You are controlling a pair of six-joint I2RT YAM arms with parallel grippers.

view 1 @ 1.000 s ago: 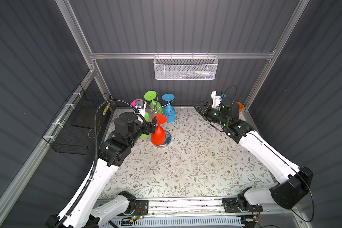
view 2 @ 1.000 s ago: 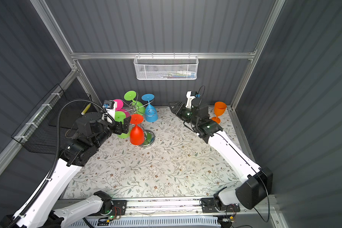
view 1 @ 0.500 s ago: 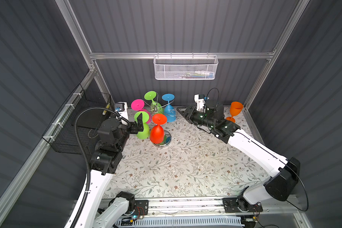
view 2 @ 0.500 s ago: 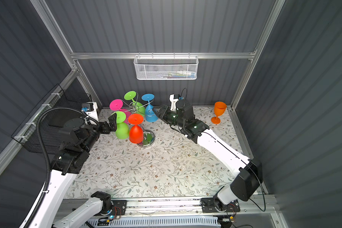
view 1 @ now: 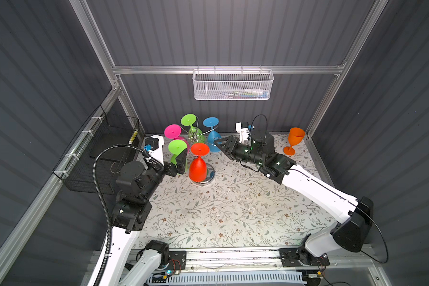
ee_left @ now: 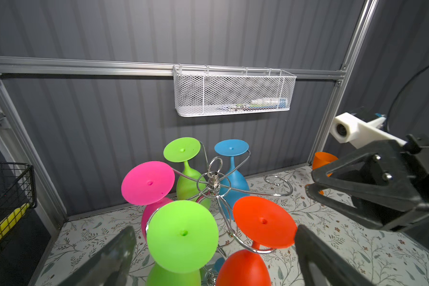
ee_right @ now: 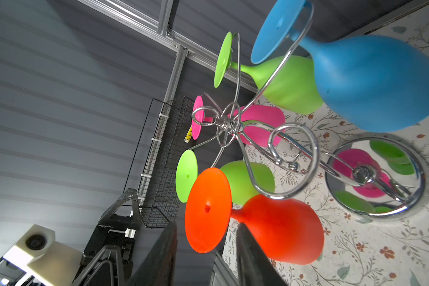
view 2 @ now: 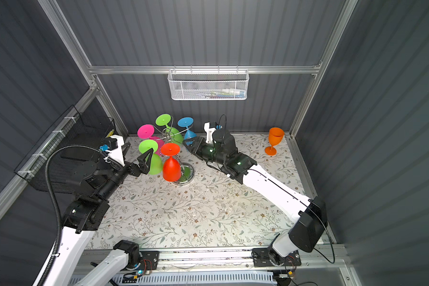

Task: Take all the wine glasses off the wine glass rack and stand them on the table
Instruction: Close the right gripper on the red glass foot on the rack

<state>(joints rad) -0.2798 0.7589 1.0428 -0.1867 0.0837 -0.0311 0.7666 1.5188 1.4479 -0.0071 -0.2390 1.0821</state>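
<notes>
I had the left end effector (ee_left: pixel 216 232) spread wide, green glass (view 2: pixel 154 163) just ahead; right end effector (ee_right: pixel 207 226) part-open, gripping nothing, red glass (view 1: pixel 198 168) just beyond its tips, hanging on the rack (ee_right: pixel 363 172).

Robot lab test cell. Grey ribbed wall panels (view 1: pixel 233 37) on bolted alu frame (view 1: pixel 228 70); left arm (view 1: pixel 119 245) & right arm (view 1: pixel 317 193) mounted on front rail (view 1: pixel 233 255) w/ bare circuit boards (view 1: pixel 176 260), cable hose (view 1: pixel 102 178). Staged props: floral table sheet (view 1: pixel 221 210), wine glass rack (ee_right: pixel 352 200), white mesh basket (view 1: pixel 233 86) & black wire basket (view 1: pixel 92 153) hung on walls.
</notes>
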